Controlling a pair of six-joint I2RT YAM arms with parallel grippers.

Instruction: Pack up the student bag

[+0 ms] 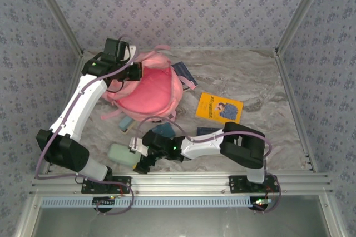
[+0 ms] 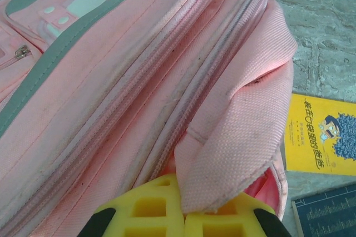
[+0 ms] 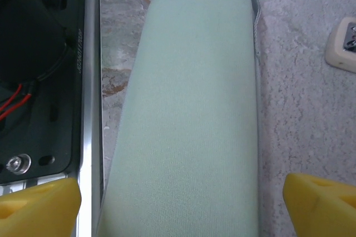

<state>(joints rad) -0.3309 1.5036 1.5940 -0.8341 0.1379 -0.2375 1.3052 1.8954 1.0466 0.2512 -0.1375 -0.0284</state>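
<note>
Student bag on the table, flap pinched in the closed left gripper; in front of the bag, the wide-open, empty right gripper straddles a green pouch and should centre before closing.

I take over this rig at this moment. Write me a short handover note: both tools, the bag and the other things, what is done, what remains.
Left tool: shut on a fabric flap of the student bag.
Right tool: open, straddling the mint-green pouch near the arm bases, not touching it.
Done: bag flap gripped; the bag's inside is in view.
To do: the pouch, the yellow book and the dark blue book lie on the table, outside the bag.
</note>
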